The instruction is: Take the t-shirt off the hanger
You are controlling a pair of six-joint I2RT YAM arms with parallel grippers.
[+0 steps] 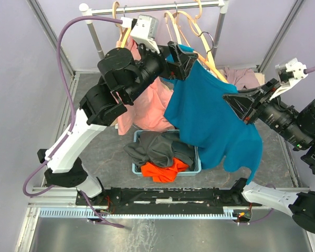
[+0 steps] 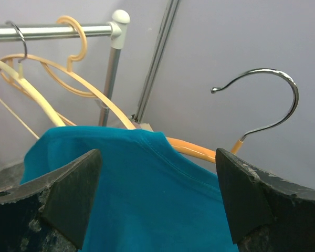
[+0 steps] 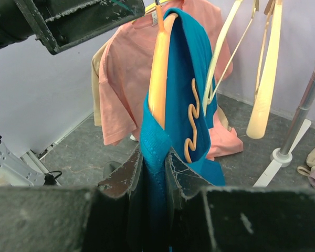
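A teal t-shirt (image 1: pixel 210 115) hangs on an orange hanger (image 1: pixel 214 65) whose metal hook (image 1: pixel 207 41) is off the rail, free in the air. My left gripper (image 1: pixel 182 58) is open at the shirt's left shoulder. In the left wrist view the teal t-shirt (image 2: pixel 147 189) fills the gap between the fingers (image 2: pixel 68 194) without being pinched, with the hanger (image 2: pixel 194 150) and hook (image 2: pixel 268 100) just beyond. My right gripper (image 1: pixel 240 107) is shut on the shirt's other end. The right wrist view shows a fold of the t-shirt (image 3: pixel 156 149) clamped, with the hanger (image 3: pixel 158 79) inside.
A clothes rail (image 1: pixel 157 8) crosses the back with empty hangers (image 1: pixel 174 21) and a pink t-shirt (image 1: pixel 147 110) on it. A blue basket (image 1: pixel 139 169) with grey and orange clothes stands below. More clothes (image 1: pixel 241 76) lie at the back right.
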